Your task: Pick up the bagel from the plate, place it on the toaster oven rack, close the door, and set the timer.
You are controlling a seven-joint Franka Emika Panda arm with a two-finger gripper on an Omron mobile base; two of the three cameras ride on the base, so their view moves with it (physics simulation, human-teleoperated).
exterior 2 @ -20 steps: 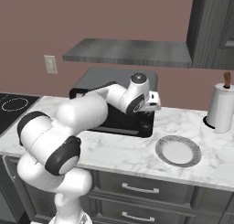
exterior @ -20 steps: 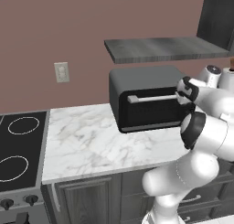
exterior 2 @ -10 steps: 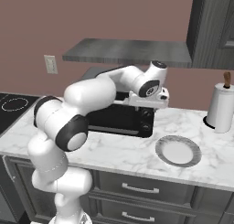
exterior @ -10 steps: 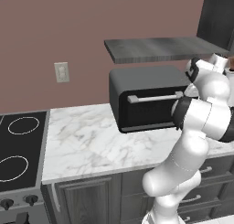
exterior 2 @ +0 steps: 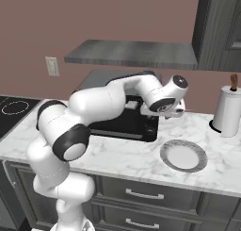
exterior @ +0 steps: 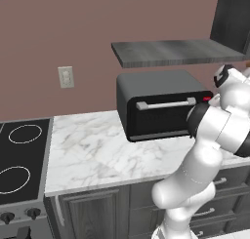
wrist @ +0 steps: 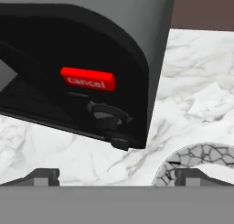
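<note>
Marble table [exterior 2: 141, 159], toaster oven [exterior: 161, 106] door shut, plate [exterior 2: 183, 155] bare; claw [wrist: 116, 177] spread by the timer knob [wrist: 104, 115] could easily bump cancel instead.

The white robot arm [exterior 2: 108, 100] is swinging its hand over to the right end of the boxy black toaster oven [exterior: 158, 105]. It is lifting its elbow higher than a second ago. Its gripper [wrist: 116, 176] is now sitting near the oven's side strip with the red cancel button [wrist: 88, 78].
</note>
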